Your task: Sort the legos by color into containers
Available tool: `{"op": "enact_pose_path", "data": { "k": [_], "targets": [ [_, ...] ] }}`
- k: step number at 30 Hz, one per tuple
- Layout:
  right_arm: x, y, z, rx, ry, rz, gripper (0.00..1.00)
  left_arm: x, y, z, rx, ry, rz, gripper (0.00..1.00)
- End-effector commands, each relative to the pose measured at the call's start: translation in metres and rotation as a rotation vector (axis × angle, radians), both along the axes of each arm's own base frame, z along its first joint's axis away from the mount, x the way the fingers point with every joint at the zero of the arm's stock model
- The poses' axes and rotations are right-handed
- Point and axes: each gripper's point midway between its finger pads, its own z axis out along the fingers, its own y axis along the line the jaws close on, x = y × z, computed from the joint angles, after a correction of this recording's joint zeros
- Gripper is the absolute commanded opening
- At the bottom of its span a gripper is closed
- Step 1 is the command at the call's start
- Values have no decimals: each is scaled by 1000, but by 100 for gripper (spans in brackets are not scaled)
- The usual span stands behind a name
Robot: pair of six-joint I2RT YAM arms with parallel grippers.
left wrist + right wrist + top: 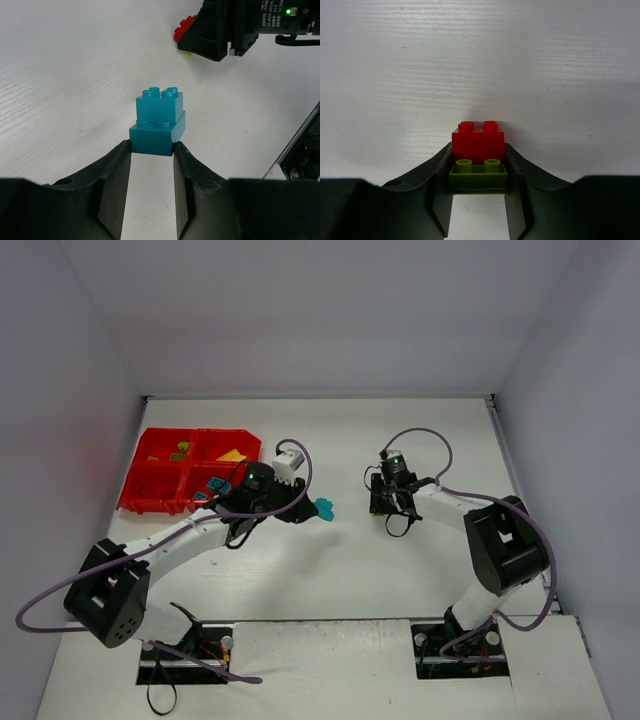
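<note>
Pinching stacked teal legos by the lower edge only in the left fingers, near the tray, with red and lime legos together in the right fingers: may slip, or mix colours.

Two stacked teal bricks, the upper one offset, sit upright in the left gripper. The right gripper pinches a lime brick touching a red brick. The red four-compartment tray holds a yellow piece, a green piece and a teal piece, each in its own compartment.
</note>
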Motion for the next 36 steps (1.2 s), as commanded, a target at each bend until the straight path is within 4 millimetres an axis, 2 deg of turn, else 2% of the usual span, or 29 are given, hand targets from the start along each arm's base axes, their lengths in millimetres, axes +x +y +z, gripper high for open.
{"op": "enact_pose_path", "data": {
  "k": [1, 2, 4, 8, 10, 11, 13, 16, 20, 22, 23, 27, 31, 36],
  "targets": [
    [23, -4, 18, -32, -62, -76, 36, 10, -2, 47, 9, -160, -6, 2],
    [23, -4, 18, -31, -62, -77, 42, 9, -1, 48, 21, -165, -12, 2],
    [25, -3, 24, -30, -73, -83, 50, 6, -2, 53, 24, -179, -23, 2],
    [29, -1, 51, -9, -126, -72, 55, 1, -5, 62, 55, -219, -59, 2],
    [31, 5, 78, 37, -178, -54, 55, -5, -5, 65, 73, -231, -79, 2],
    [24, 13, 95, 91, -187, -17, 55, -6, -3, 67, 95, -253, -82, 2],
    [19, 24, 117, 161, -216, 28, 55, -9, -5, 73, 120, -302, -103, 2],
    [4, 45, 167, 316, -281, 120, 56, -12, -7, 84, 162, -376, -134, 2],
    [-17, 72, 201, 484, -273, 240, 57, -18, -13, 100, 217, -500, -183, 2],
    [-30, 84, 209, 554, -241, 306, 58, -20, -16, 109, 247, -570, -207, 2],
    [-30, 89, 216, 583, -263, 329, 58, -20, -16, 112, 256, -589, -208, 2],
    [-44, 103, 222, 678, -221, 394, 58, -19, -20, 125, 287, -675, -221, 2],
    [-52, 111, 227, 732, -211, 441, 58, -14, -20, 130, 321, -702, -209, 2],
    [-56, 114, 222, 740, -194, 453, 58, -10, -22, 133, 326, -717, -206, 2]
  ]
}}
